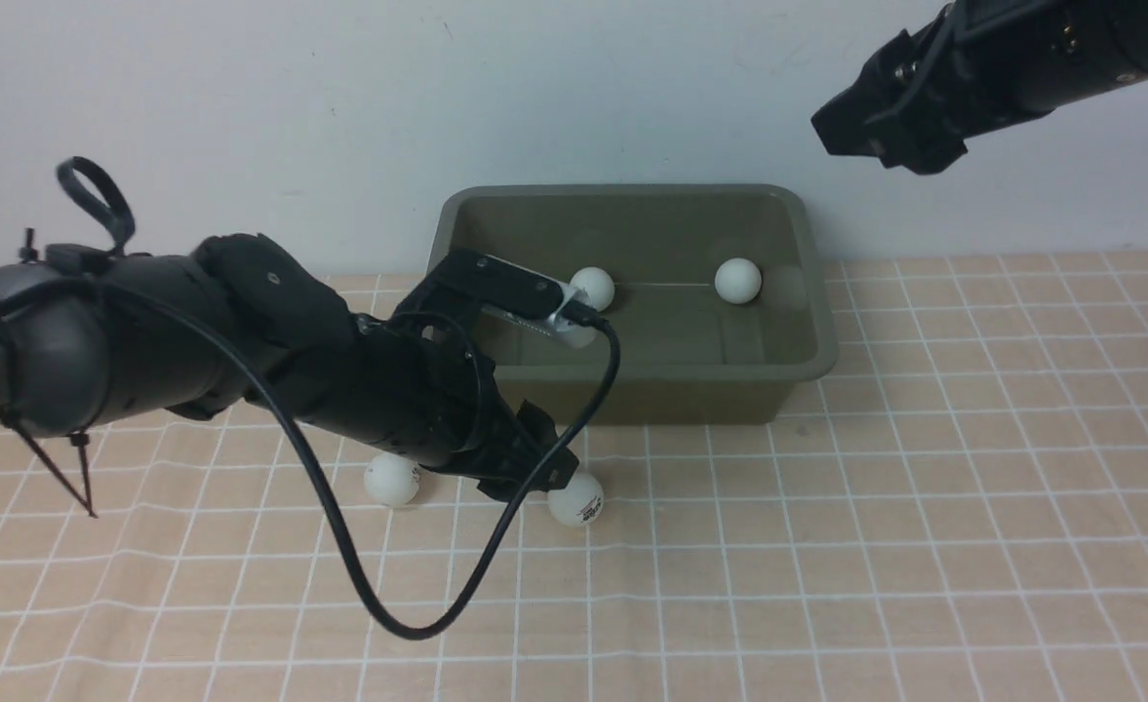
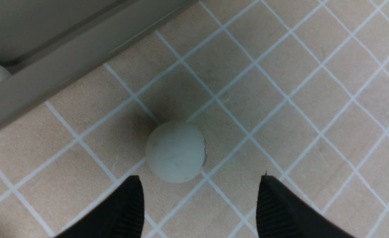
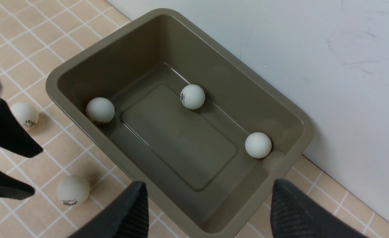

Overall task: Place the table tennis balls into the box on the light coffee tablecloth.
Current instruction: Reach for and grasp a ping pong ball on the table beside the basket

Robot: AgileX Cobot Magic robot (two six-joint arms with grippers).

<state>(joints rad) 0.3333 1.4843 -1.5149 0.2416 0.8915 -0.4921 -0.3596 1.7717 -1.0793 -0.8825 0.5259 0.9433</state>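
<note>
Two fingers of the left gripper (image 2: 199,179) stand parted, low over the light coffee tablecloth (image 1: 925,507), with nothing between them; I record it as released, not gripping. Directly ahead of the tips, just beyond the gap and a little toward one finger, lies the target ball (image 2: 175,151), resting on the cloth and touching neither finger. In the scene this ball sits to the right of the claw and slightly nearer, just in front of the near wall of the box (image 1: 691,395). A ball has no long axis, so I judge that finger angle matters little; the claw must go forward and down until the ball is centred, then close. A second loose ball (image 1: 392,480) lies to the left, beside the arm, behind the line of approach. The box's long side runs left to right, and three balls (image 3: 192,96) are already inside. The right gripper (image 3: 209,183) hangs spread wide and empty, high above the box's right end, well apart from both loose balls; the left arm is plainly nearer.
</note>
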